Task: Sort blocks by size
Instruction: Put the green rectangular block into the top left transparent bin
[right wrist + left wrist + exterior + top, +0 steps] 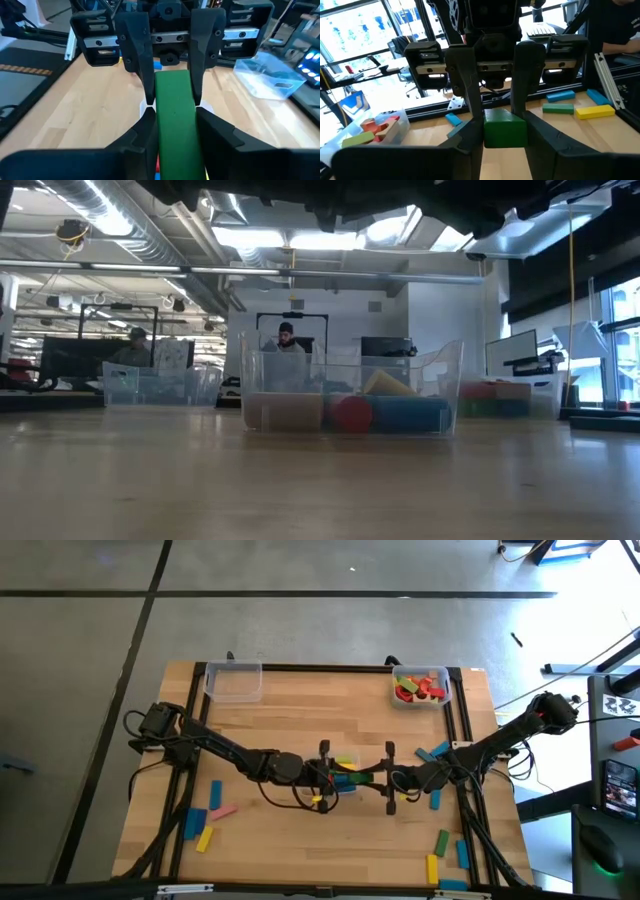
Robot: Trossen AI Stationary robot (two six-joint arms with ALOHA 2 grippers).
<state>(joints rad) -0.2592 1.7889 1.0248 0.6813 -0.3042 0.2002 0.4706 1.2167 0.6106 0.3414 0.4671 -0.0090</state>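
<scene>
Here we are over the middle of the table (300, 720), and both arms meet face to face across one green bar (174, 107). The right gripper (170, 125) has its two dark fingers pressed against the bar's long sides, narrowly parted and clamped on it. From the other end, the left gripper (504, 131) has its fingers flanking the bar's square green end, touching both sides, so we read it as closed on the same piece. In the high view the two grippers sit nose to nose, the bar bridging them above a small clear bin (343, 772) that holds yellow and blue pieces. We see an empty-looking clear bin (233, 681) at the far left edge and another bin (421, 686) at the far right with red, green and pink pieces inside. Loose blocks lie near the front left corner (206, 822), blue, pink and yellow, and more near the front right (445, 852). In the low view, people sit at desks in the room beyond the table.
</scene>
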